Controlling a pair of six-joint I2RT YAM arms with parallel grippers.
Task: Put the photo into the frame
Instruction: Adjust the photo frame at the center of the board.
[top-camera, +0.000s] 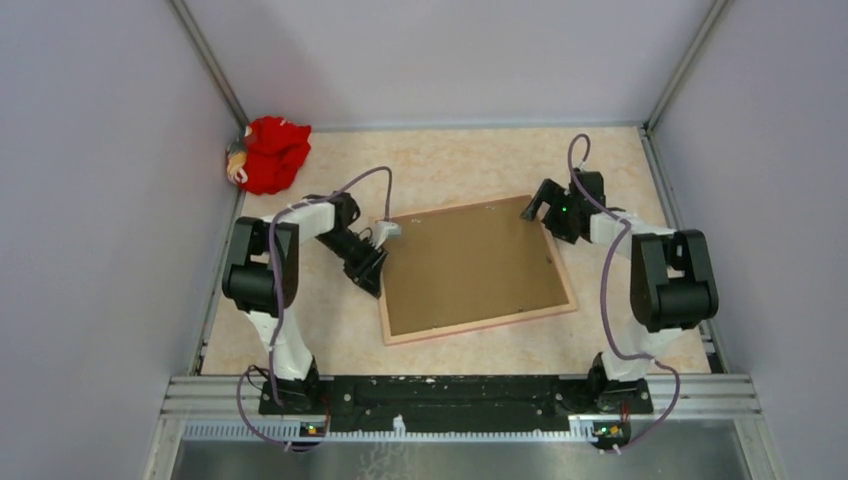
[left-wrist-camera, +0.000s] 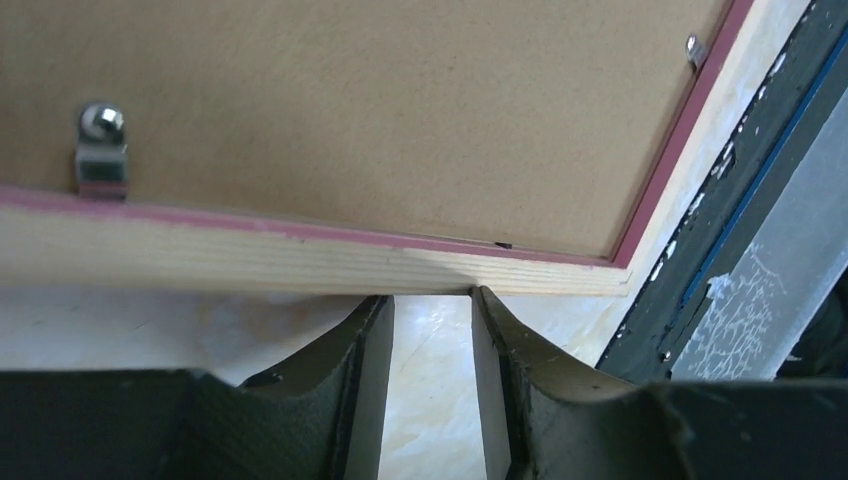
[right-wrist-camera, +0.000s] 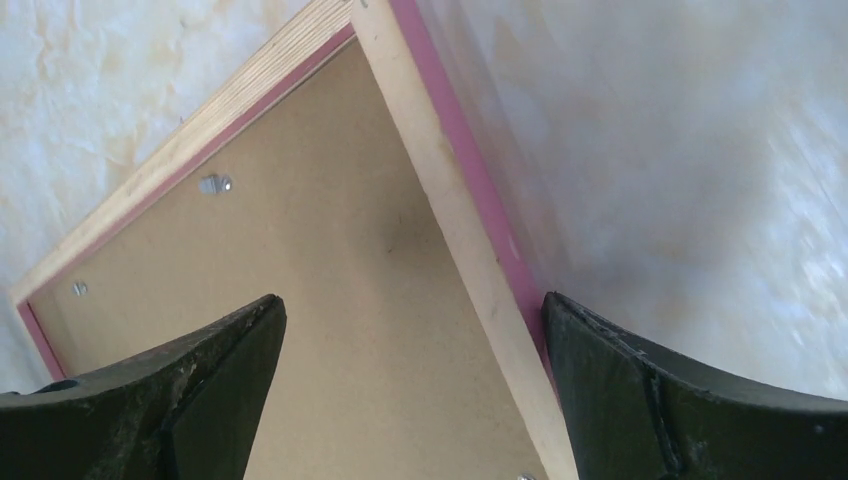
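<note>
Left wrist view: frame (left-wrist-camera: 300, 258) runs off the top and left edges, only one corner in shot. Right wrist view: its near end is cut by the bottom edge. Backing board (top-camera: 470, 265) fills the opening, hiding whatever lies beneath. Red bundle (top-camera: 270, 152) in far left corner too small to identify, possibly a soft toy.

A cream marbled counter (left-wrist-camera: 430, 400) lies under the left end effector (left-wrist-camera: 430, 295). Plain lilac walls (top-camera: 430, 60) rise beyond, evenly lit.
</note>
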